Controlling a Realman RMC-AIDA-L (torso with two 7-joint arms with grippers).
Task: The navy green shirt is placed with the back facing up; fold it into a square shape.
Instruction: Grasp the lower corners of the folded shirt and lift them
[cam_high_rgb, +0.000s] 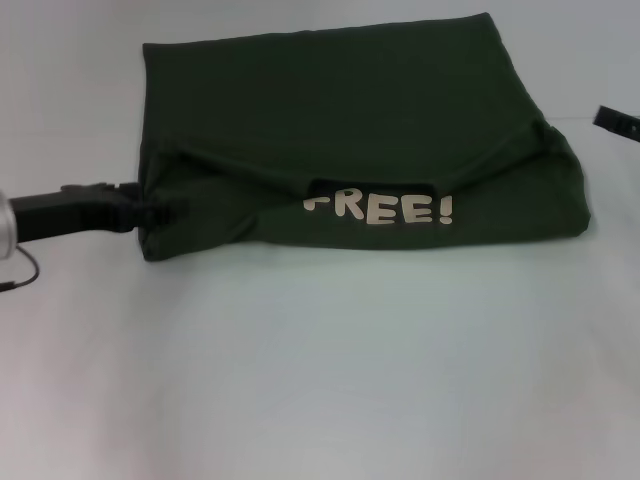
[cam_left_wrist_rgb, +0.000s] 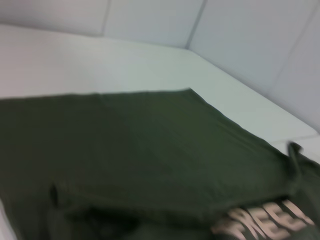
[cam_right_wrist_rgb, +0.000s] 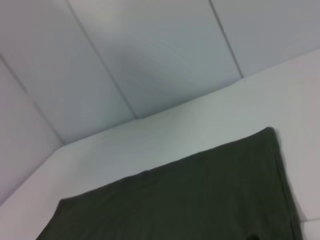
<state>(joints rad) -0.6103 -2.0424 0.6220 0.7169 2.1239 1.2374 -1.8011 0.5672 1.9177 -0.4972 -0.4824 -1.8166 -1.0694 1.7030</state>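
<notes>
Shirt (cam_high_rgb: 340, 120) mid-tabletop (cam_high_rgb: 320, 380), near hem folded. I see left gripper (cam_high_rgb: 150, 212) fingers open above its near-left corner; right gripper (cam_high_rgb: 615, 120) also open. Uneven pull risks skewing the fold.

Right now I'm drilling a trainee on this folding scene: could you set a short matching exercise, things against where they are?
Things:
1. navy green shirt
2. left gripper
3. right gripper
4. "FREE!" lettering

Places:
A. at the shirt's left edge
B. on the shirt's near folded strip
C. off the shirt's right side, apart from it
D. spread across the white table

Pairs: 1-D, 2-A, 3-C, 4-B
</notes>
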